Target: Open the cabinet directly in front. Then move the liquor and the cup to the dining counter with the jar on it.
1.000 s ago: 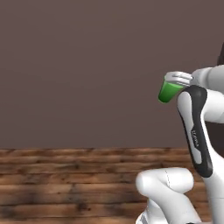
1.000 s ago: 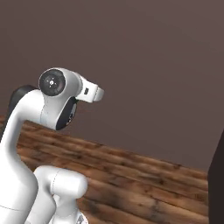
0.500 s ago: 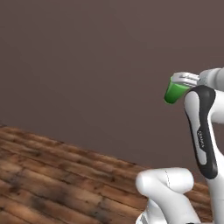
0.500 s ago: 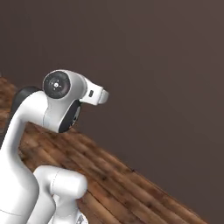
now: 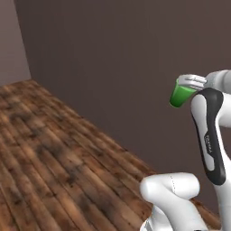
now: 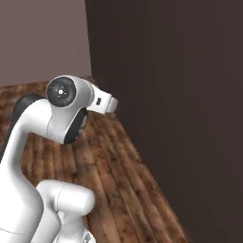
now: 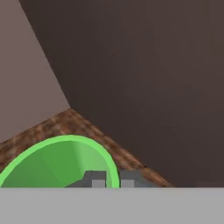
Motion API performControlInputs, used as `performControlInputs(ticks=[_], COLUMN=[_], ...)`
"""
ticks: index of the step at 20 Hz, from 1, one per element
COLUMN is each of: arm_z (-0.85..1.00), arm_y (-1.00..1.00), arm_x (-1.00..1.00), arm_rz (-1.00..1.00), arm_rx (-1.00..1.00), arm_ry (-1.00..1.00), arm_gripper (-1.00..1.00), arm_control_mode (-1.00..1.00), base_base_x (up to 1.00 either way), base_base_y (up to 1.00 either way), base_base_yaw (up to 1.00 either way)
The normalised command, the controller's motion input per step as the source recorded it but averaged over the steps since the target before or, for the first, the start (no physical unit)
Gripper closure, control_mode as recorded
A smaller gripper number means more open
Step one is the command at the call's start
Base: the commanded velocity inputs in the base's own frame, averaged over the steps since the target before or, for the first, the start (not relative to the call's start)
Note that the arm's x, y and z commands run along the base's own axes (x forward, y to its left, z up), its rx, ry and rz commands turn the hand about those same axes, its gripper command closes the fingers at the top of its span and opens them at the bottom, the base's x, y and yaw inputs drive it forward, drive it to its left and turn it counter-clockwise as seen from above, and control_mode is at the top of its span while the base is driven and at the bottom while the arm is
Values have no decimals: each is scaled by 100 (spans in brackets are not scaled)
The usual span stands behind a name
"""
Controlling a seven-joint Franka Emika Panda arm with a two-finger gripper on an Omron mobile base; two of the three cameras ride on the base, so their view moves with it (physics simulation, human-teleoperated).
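You have the cup in the gripper, carried high at about two o'clock in the left base view, tilted, clear of the wooden floor below. In the hand view the fingertips are pinched on the cup's green rim, one inside and one outside, at six o'clock. Ahead of you stands a dark brown wall, meeting a paler wall at eleven o'clock.
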Motion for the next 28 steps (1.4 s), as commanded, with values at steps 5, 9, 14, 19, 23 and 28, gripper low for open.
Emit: performControlInputs(ticks=[5, 9, 14, 19, 23, 28], arm_z=[0, 0, 0, 0, 0, 0], arm_y=[0, 0, 0, 0, 0, 0], arm_x=[0, 0, 0, 0, 0, 0], arm_rz=[0, 0, 0, 0, 0, 0], arm_rx=[0, 0, 0, 0, 0, 0], arm_ry=[0, 0, 0, 0, 0, 0], arm_gripper=[100, 100, 100, 100, 100, 100], arm_control_mode=[100, 100, 100, 100, 100, 100], base_base_x=[100, 100, 100, 100, 100, 100], base_base_y=[-2, 0, 5, 20, 31, 33], base_base_yaw=[42, 30, 23, 13, 0, 0])
